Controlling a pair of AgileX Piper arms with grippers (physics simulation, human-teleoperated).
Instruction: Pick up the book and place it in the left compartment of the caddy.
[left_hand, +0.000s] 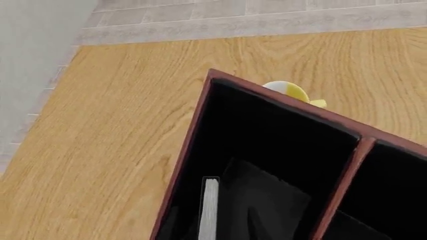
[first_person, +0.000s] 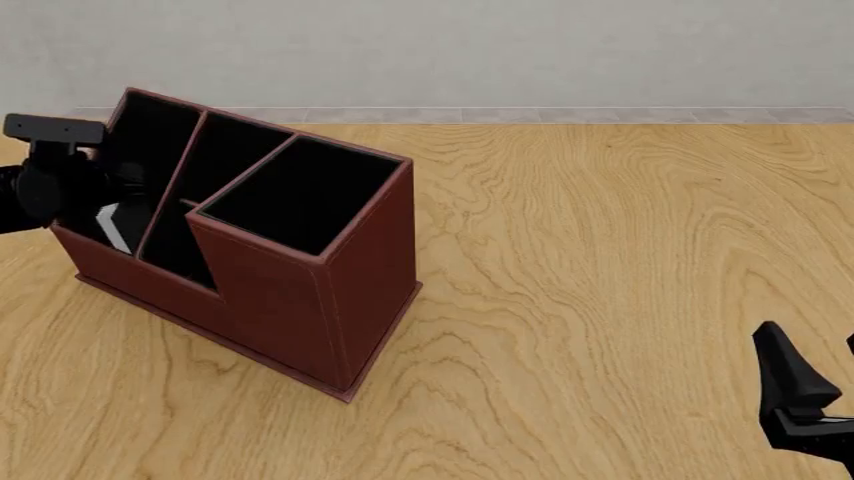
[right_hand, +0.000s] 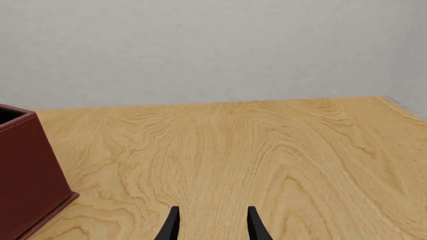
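Observation:
The dark red-brown caddy stands on the wooden table at the left. Its left compartment lies right below my left gripper. The small black book stands on edge inside that compartment, white page edges up, and shows as a white wedge in the front view. In the left wrist view the dark fingers are faint against the black interior. They seem to stand apart on either side of the book. My right gripper hovers open and empty over bare table at the front right.
A small yellow and white object peeks out behind the caddy's far wall. The table's far edge meets a pale tiled strip and a grey wall. Bare wood lies between the caddy and my right gripper.

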